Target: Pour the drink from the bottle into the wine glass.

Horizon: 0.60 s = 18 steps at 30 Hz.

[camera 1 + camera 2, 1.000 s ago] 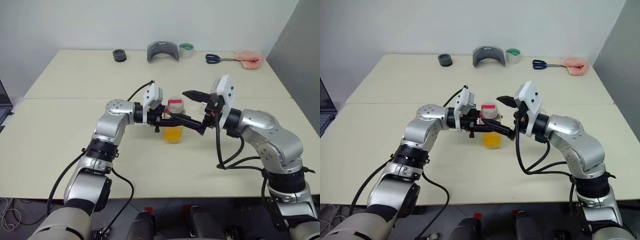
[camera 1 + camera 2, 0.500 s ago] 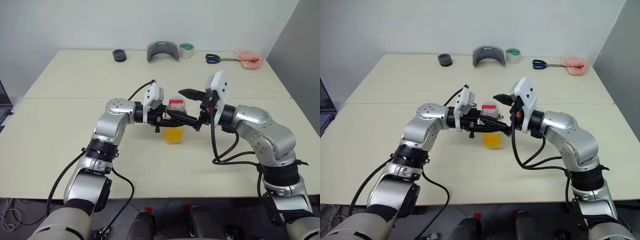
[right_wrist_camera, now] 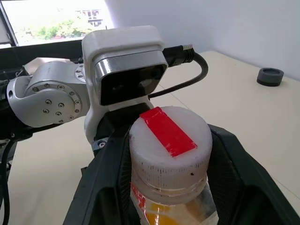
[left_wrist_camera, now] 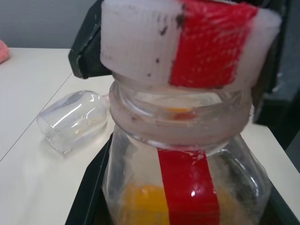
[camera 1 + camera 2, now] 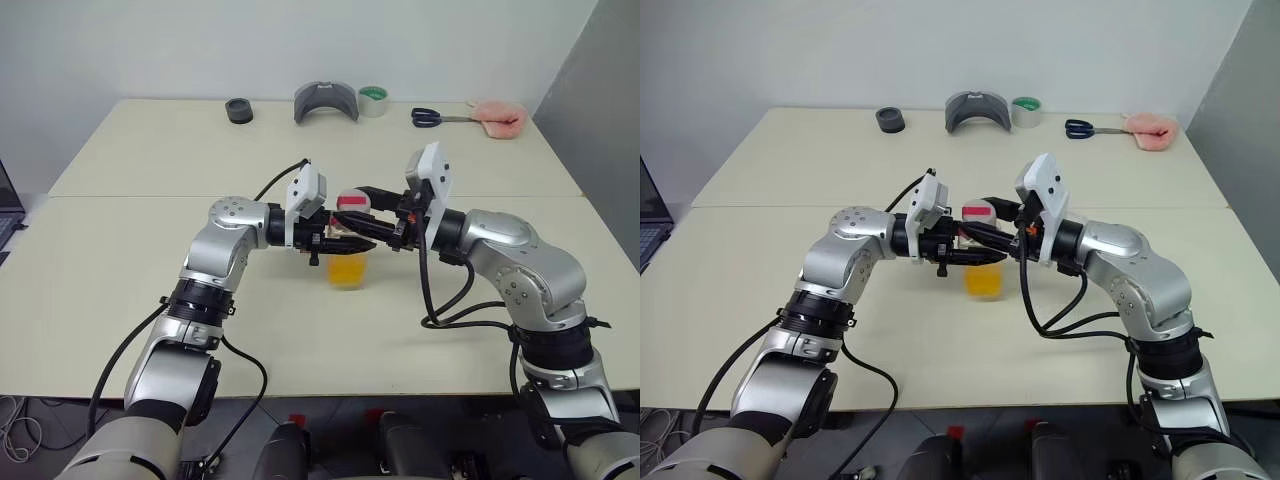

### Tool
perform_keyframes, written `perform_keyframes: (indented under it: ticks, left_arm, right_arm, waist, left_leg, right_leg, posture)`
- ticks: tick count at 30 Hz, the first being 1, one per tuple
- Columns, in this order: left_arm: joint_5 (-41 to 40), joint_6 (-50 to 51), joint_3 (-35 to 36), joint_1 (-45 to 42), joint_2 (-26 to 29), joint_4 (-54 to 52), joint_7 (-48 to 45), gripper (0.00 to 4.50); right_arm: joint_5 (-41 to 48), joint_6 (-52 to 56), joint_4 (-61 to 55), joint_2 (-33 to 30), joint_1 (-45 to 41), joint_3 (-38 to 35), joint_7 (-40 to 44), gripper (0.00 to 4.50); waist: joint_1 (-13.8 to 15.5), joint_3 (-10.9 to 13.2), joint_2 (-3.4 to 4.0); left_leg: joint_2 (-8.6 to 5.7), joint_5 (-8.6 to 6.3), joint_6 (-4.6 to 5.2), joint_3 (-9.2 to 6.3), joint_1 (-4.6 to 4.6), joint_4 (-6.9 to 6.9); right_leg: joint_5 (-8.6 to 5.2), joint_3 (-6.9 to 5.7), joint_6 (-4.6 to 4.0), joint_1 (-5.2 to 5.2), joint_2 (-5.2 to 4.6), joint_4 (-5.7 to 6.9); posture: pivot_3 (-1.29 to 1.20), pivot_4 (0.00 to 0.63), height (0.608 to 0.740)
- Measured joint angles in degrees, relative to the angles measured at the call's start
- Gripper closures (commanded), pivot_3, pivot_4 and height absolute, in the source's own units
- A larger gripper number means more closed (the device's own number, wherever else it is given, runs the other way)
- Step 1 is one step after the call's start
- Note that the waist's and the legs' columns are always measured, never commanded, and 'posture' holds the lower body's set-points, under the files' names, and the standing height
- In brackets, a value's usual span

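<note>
Cream table (image 5: pixel 150 300), bottle (image 5: pixel 349 250) of orange drink (image 5: pixel 347 269), white red-taped cap (image 3: pixel 168 143), left pincer (image 5: pixel 345 243) clamping its body; right pincer (image 3: pixel 168 159) straddling cap, grip unclear

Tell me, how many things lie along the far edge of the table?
5, from the robot's left to its right: a black ring, a grey curved piece, a green tape roll, blue-handled scissors, and a pink object. None looks hidden.

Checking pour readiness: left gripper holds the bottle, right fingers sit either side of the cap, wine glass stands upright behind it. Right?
Not quite: the wine glass lies on its side on the table, as the left wrist view shows. The rest holds.
</note>
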Motion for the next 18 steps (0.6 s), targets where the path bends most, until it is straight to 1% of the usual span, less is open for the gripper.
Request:
perform_keyframes:
  ticks: [2, 5, 9, 12, 14, 18]
  left_arm:
    - [0.0, 0.03, -0.06, 0.09, -0.08, -0.13, 0.17, 2.76]
    - [0.05, -0.25, -0.02, 0.24, -0.06, -0.35, 0.85, 2.78]
    - [0.05, -0.38, 0.03, 0.67, 0.03, -1.21, 1.3, 2.78]
    - [-0.05, 0.03, -0.01, 1.02, 0.01, -1.41, 1.2, 2.78]
    - [-0.27, 0.07, 0.06, 1.03, -0.11, -1.72, 1.23, 2.79]
    - [-0.32, 0.3, -0.06, 1.06, -0.15, -2.42, 1.26, 2.79]
  right_arm:
    - [-1.61, -2.0, -0.52, -0.52, 0.68, 0.63, 0.06, 2.67]
    - [-7.04, -8.31, -1.23, -2.89, 0.71, 4.01, 0.64, 2.67]
    - [-8.3, -10.61, -1.57, -3.02, 1.34, 4.53, 0.98, 2.67]
    - [-4.37, -7.26, -1.57, -0.46, 2.72, 2.22, -0.24, 2.67]
    - [0.18, -3.13, -1.51, 1.64, 2.82, -0.71, -1.7, 2.68]
    - [7.74, 3.25, -1.55, 3.46, 2.81, -5.1, -4.2, 2.72]
  waist:
    - [0.0, 0.0, 0.0]
    - [-0.03, 0.0, 0.0]
    - [-0.03, 0.0, 0.0]
    - [-0.01, 0.0, 0.0]
    - [0.0, 0.0, 0.0]
    - [0.02, 0.0, 0.0]
  left_leg:
    - [0.0, 0.0, 0.0, 0.01, 0.0, 0.0]
    - [0.0, 0.0, 0.0, 0.03, 0.01, 0.0]
    - [0.01, 0.0, 0.0, 0.02, 0.0, 0.0]
    - [0.01, 0.0, 0.0, 0.01, 0.0, 0.0]
    - [0.03, 0.0, -0.01, -0.02, 0.0, 0.01]
    - [0.02, 0.0, 0.0, 0.0, 0.0, 0.0]
  right_leg:
    - [0.0, 0.0, 0.0, 0.0, 0.01, 0.0]
    - [0.0, 0.0, 0.0, -0.01, 0.01, 0.0]
    - [0.0, 0.01, 0.0, 0.0, 0.01, 0.0]
    - [0.0, 0.02, 0.0, 0.0, 0.0, 0.01]
    - [0.0, 0.01, 0.0, 0.0, 0.0, 0.01]
    - [0.0, 0.02, -0.01, 0.0, 0.0, 0.01]
  posture:
    - [0.0, 0.15, 0.74]
    - [0.0, 0.15, 0.74]
    - [0.0, 0.15, 0.74]
    - [0.0, 0.15, 0.74]
    - [0.0, 0.15, 0.74]
    - [0.0, 0.15, 0.74]
